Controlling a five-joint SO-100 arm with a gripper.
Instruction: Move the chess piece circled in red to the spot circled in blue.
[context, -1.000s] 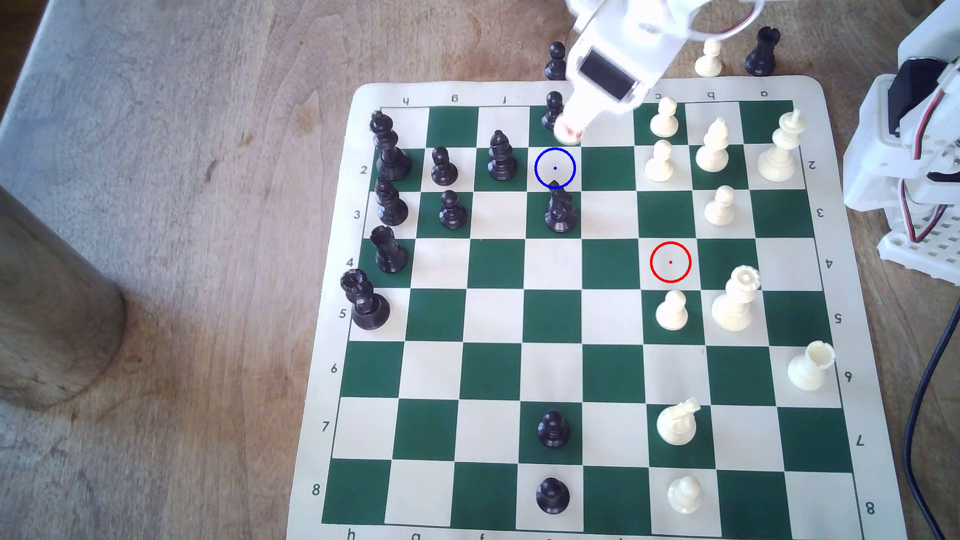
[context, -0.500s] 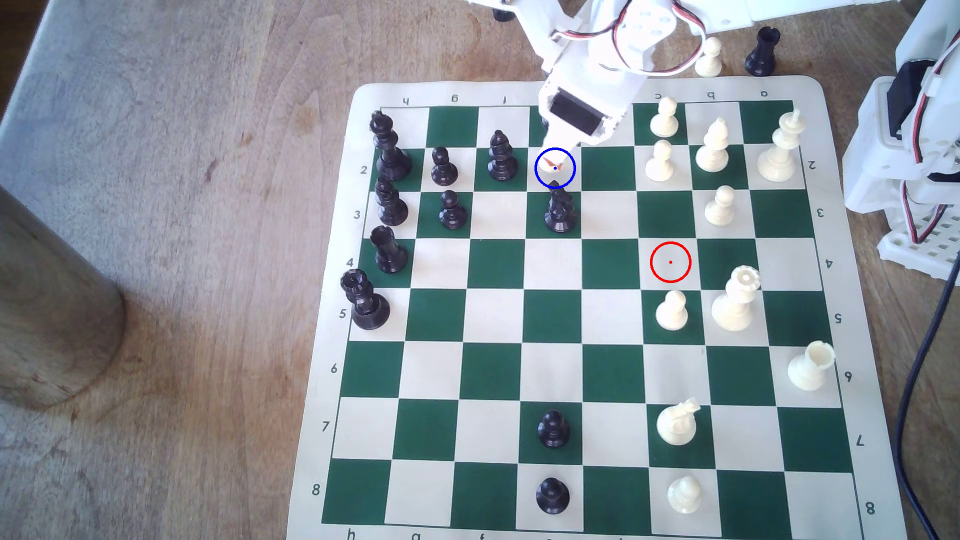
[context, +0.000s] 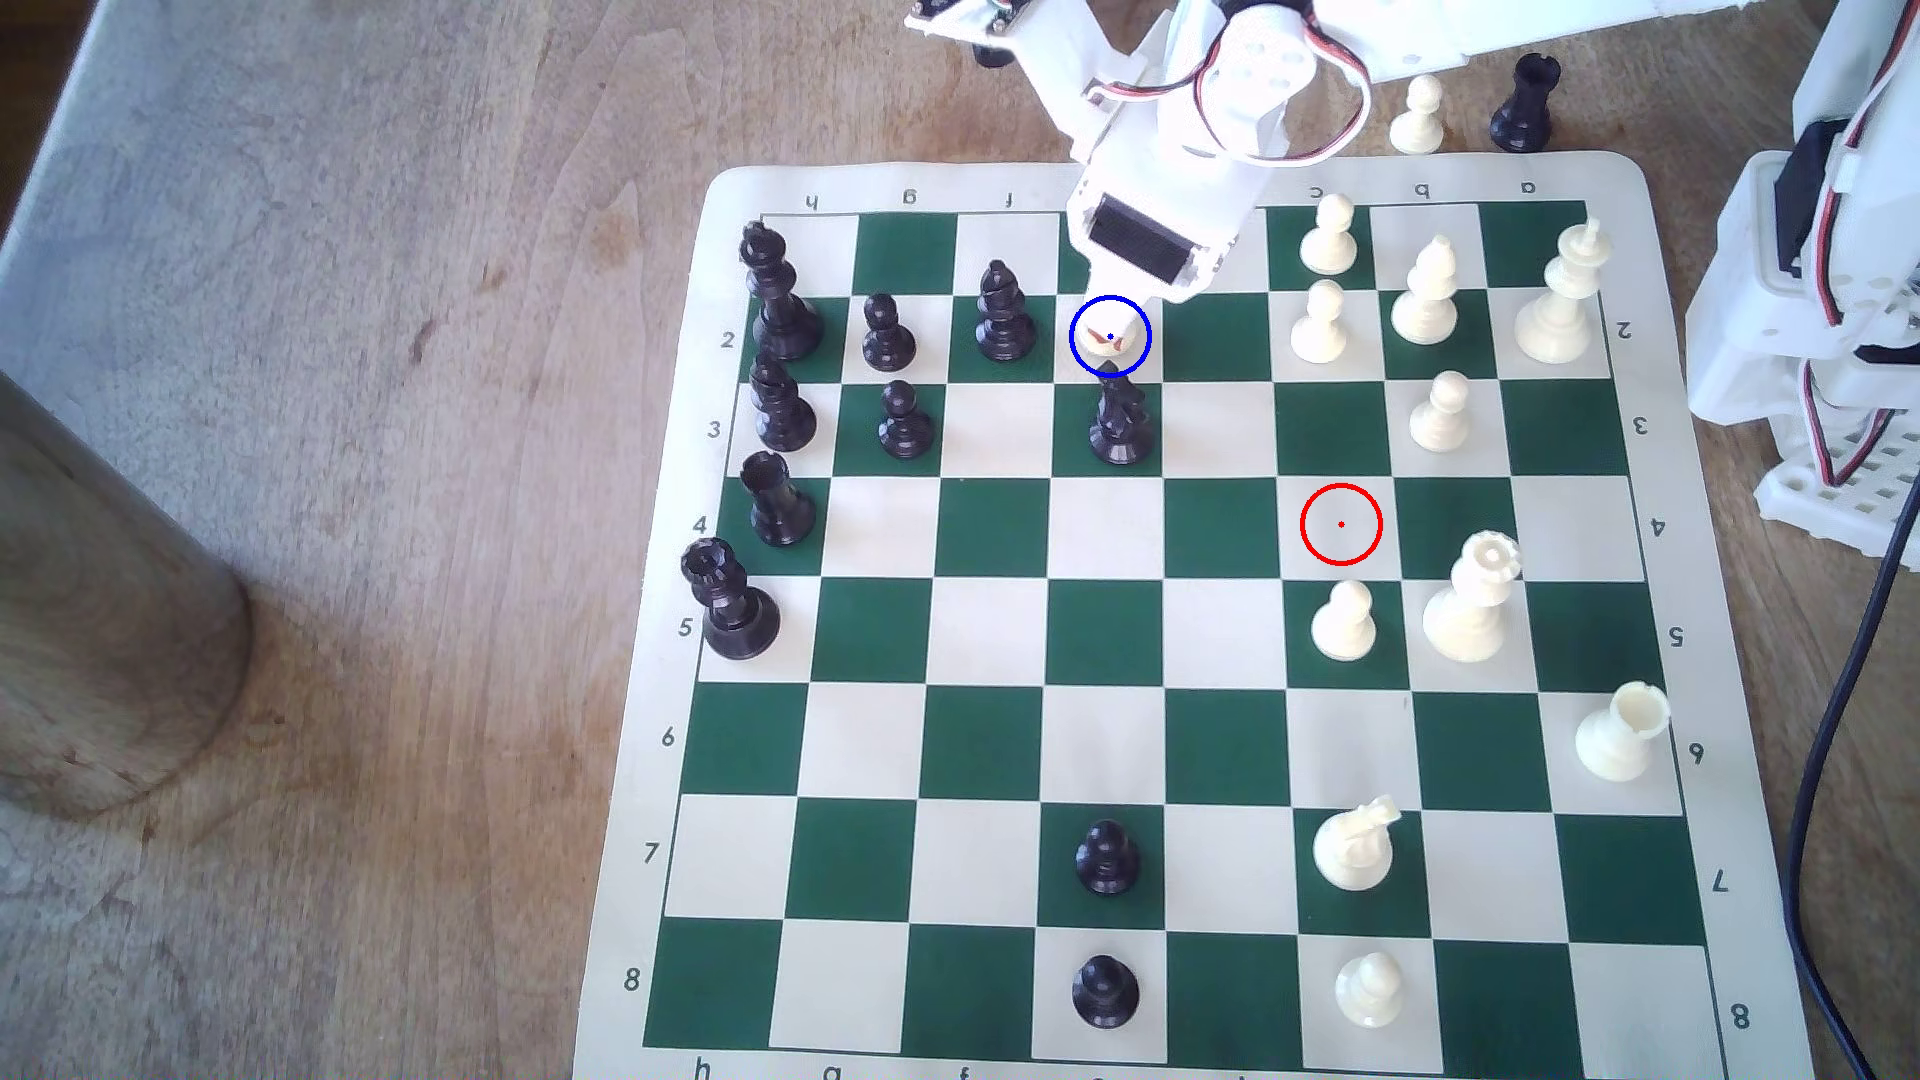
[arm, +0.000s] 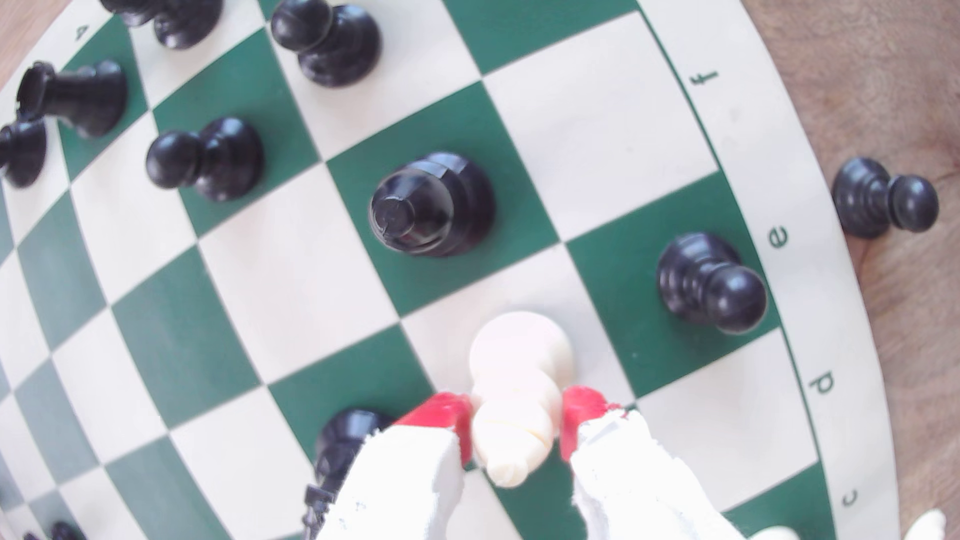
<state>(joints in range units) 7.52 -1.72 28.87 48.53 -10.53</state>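
red-tipped fingers (arm: 517, 415) clamped on cream bishop (arm: 514, 394), base on blue-ringed sq (context: 1081, 358), black knight (context: 1120, 421) just beside.

White plastic arm (context: 1195, 114), black servo block, looping red-and-white cables, end effector (arm: 517, 426) with red-tipped white fingers (arm: 441, 415)

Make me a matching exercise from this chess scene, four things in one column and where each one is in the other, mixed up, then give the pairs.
Things
1. chess piece
2. gripper
3. black knight
4. red ring

Places or states
A. around a bare cream square
B. on the green square next to the blue-ringed spot
C. over the blue-ringed spot, between red pads
D. closed on a cream piece

Pairs: 1-C, 2-D, 3-B, 4-A
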